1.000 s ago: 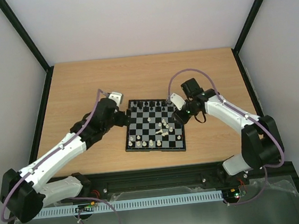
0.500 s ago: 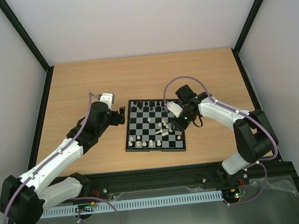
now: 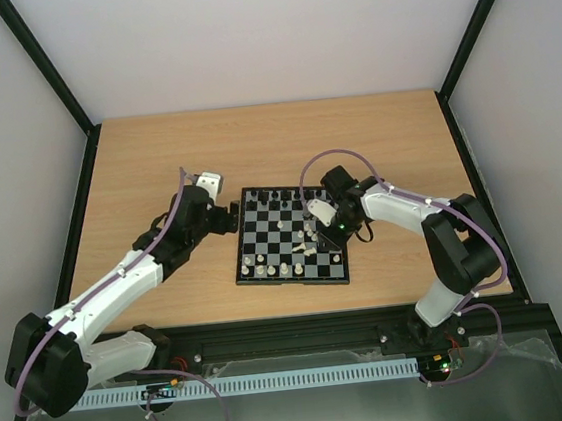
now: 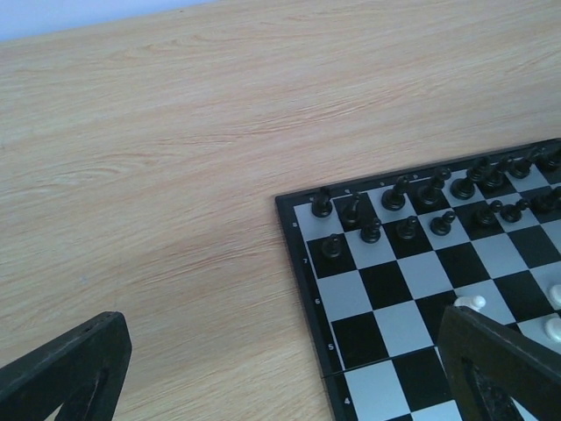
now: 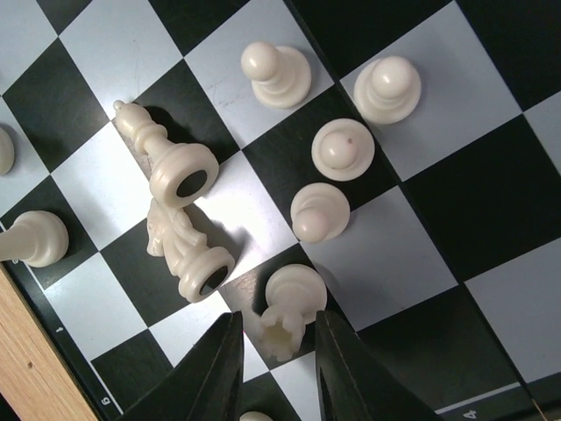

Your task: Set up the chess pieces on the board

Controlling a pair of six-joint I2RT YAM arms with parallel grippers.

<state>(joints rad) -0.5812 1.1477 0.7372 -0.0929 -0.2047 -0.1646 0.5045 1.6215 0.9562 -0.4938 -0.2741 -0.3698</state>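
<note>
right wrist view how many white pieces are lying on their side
2, adjacent, left of centre on the board: one tipped piece, a second tipped piece just below it. Pieces at the frame edges are cut off, so there may be more.

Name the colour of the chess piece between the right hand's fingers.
The piece is cream-white, shown best in the right wrist view.

A light wood-grain worktop [image 3: 273, 136] stretches away beyond the chessboard and out to either side of it. Plain white walls [image 3: 262, 31] enclose it, with black posts [image 3: 45, 69] in the far corners. The light is soft and even.
</note>
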